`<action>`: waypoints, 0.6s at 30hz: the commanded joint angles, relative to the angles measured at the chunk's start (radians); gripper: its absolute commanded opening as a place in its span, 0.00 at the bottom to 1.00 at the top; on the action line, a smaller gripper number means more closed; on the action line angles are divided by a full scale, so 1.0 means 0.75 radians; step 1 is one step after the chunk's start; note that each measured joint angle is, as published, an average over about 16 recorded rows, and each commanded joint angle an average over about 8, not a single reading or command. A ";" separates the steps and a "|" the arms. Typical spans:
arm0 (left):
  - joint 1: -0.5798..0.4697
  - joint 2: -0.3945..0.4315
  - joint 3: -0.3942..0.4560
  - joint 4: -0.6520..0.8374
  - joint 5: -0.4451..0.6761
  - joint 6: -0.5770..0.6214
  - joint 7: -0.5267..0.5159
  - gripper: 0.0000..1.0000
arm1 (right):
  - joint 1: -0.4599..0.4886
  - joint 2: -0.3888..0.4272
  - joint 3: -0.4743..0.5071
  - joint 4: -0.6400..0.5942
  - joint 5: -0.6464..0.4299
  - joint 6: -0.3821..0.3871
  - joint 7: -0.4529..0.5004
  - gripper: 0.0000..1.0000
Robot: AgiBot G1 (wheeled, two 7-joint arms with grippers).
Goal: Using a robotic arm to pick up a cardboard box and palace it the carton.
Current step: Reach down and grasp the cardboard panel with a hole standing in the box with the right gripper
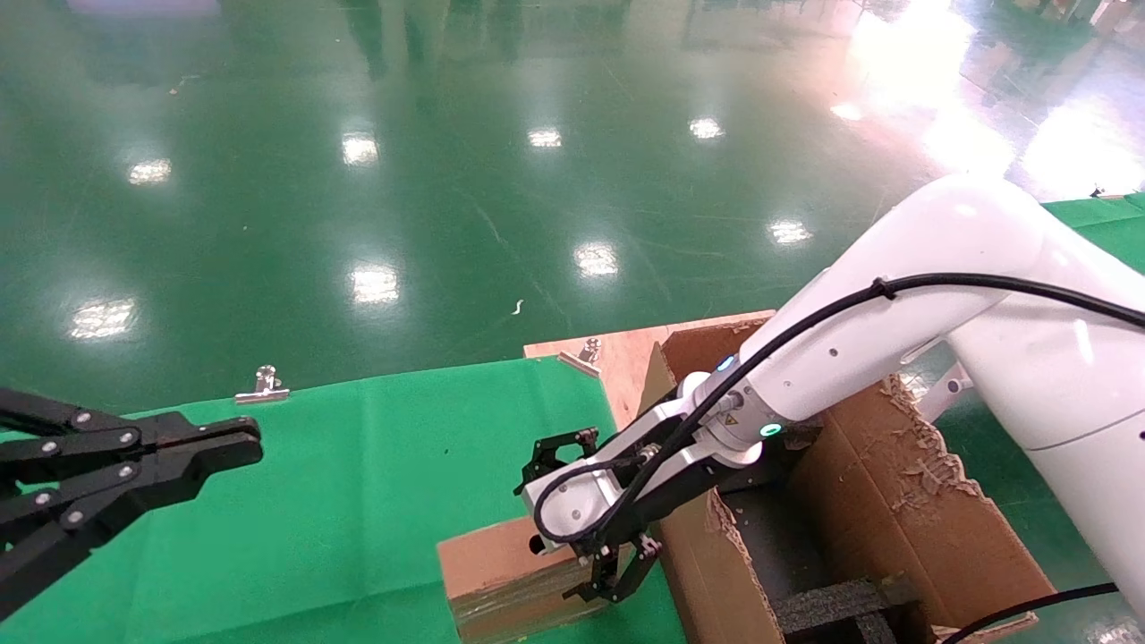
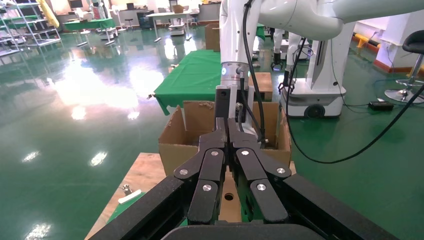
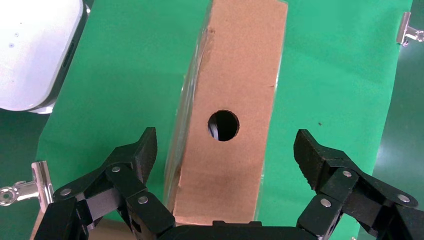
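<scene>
Cardboard box (image 3: 230,115): brown, oblong, one round hole.

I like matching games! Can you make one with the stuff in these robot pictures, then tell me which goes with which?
Things:
1. cardboard box
2. carton
3. left pincer
4. right pincer

Descriptions:
A. shut, out over the green cloth, away from the work
B. has ragged flaps and black foam inside
C. open, one finger on each side of the small box
D. has a round hole in its top face

Pairs: 1-D, 2-B, 3-A, 4-C
</scene>
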 commanded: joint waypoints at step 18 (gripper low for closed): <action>0.000 0.000 0.000 0.000 -0.001 0.000 0.000 1.00 | -0.003 0.002 0.004 0.001 0.004 0.001 -0.001 0.00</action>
